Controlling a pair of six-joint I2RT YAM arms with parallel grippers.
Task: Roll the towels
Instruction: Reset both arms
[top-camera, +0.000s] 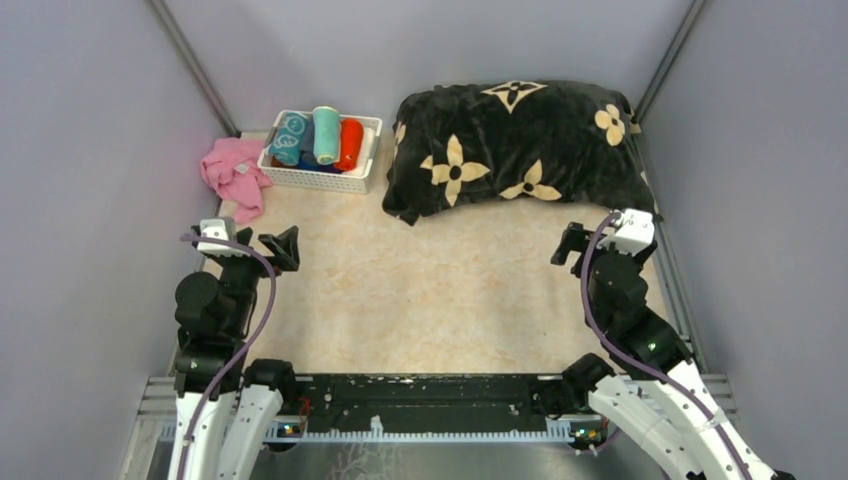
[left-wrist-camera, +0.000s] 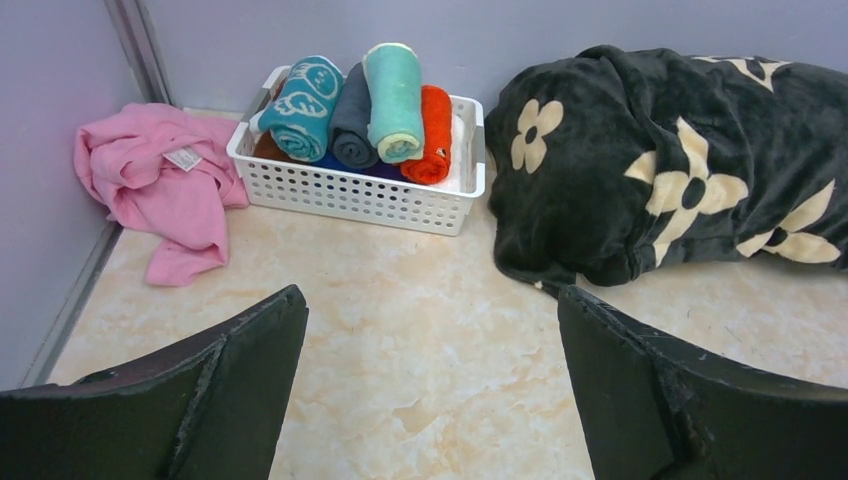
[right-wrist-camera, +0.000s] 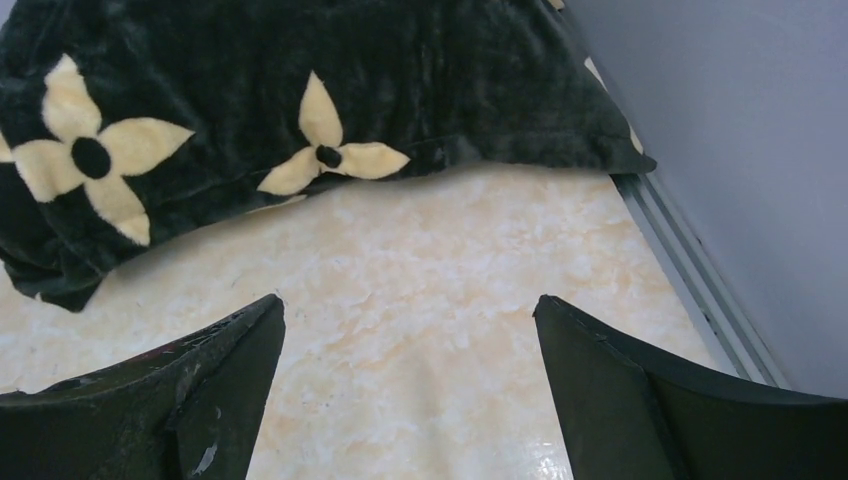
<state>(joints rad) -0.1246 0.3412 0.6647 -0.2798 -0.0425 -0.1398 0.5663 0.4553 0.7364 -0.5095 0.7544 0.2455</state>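
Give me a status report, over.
Left gripper open, right gripper open. Rolled towels in basket; pink cloth crumpled beside it. Cushion right of basket.

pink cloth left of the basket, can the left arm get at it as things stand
Probably yes: nothing stands between the pink cloth and the left arm's open fingers; the white basket sits beside it, not in the way.

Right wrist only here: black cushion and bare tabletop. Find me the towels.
Observer: Rolled ones sit in a white basket at the far left, beside the cushion.
Operator: Name what shows on top.
Observer: Teal circle-print towel, grey roll, mint towel, orange-red towel.
Operator: Report anything unrolled.
Observer: A pink cloth lies crumpled on the table, left of the basket.
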